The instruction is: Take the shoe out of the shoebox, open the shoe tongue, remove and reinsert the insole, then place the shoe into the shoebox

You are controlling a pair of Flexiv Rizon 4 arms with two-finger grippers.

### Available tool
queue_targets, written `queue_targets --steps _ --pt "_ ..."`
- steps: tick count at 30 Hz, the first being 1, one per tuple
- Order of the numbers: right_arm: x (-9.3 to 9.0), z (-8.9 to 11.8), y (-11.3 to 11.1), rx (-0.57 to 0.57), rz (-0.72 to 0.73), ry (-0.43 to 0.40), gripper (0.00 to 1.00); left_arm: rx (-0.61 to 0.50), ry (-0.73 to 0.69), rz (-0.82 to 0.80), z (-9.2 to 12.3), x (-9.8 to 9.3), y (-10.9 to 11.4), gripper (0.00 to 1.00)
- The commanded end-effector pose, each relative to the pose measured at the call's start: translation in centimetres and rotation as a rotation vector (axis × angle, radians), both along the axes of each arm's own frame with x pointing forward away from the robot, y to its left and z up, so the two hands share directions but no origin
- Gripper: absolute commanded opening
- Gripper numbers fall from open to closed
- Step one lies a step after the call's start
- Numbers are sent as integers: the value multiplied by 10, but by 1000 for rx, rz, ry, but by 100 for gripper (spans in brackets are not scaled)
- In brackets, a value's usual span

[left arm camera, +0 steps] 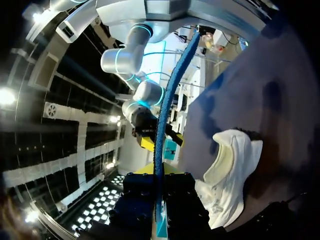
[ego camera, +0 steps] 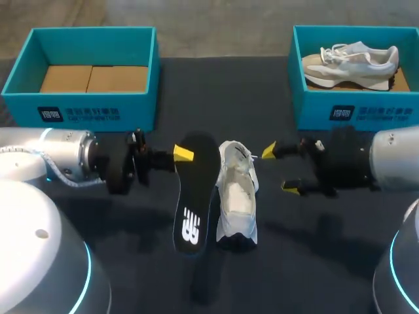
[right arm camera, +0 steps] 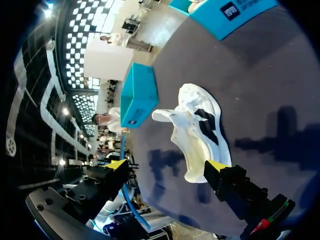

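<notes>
The left hand (ego camera: 178, 154) is closed on the black insole (ego camera: 195, 196) and grips it by one long edge. In the left wrist view the insole shows edge-on, as a thin strip between the fingers. It seems to hang well above the dark bench (ego camera: 314, 261), just beside the white shoe (ego camera: 237, 196). The shoe lies on the bench between the two hands, with its tongue pulled up. The right hand (ego camera: 280, 170) is wide open and empty, near the tongue end of the shoe, and does not touch it. The left shoebox (ego camera: 85, 111) holds no shoe; the right shoebox (ego camera: 357, 111) holds a second shoe (ego camera: 353, 62).

I judge that the insole is out and must now go back in.

Several things can go wrong from here:
- Nothing holds the shoe, so a push from the insole may slide it or tip it over.
- The insole is thin and held only at one edge, so it may bend, twist in the grip, or fold at the toe.
- The tongue may fall back and cover the opening.
- Both hands must work at one small opening, so they may hit each other.
</notes>
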State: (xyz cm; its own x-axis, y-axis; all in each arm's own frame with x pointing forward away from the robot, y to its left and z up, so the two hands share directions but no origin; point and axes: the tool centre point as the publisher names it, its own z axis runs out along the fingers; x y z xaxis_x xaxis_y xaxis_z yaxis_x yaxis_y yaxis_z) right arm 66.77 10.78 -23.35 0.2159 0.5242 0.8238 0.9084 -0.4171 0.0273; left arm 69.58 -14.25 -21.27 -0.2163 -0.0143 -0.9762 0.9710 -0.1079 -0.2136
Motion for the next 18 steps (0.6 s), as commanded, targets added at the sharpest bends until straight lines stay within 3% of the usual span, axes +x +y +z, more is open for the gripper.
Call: queue_targets --steps 1,18 --pt "-24 10 -32 -2 -3 15 100 -11 73 -36 -5 -8 -10 0" --pt "-24 10 -32 -2 -3 15 100 19 65 -58 -7 -7 -14 0"
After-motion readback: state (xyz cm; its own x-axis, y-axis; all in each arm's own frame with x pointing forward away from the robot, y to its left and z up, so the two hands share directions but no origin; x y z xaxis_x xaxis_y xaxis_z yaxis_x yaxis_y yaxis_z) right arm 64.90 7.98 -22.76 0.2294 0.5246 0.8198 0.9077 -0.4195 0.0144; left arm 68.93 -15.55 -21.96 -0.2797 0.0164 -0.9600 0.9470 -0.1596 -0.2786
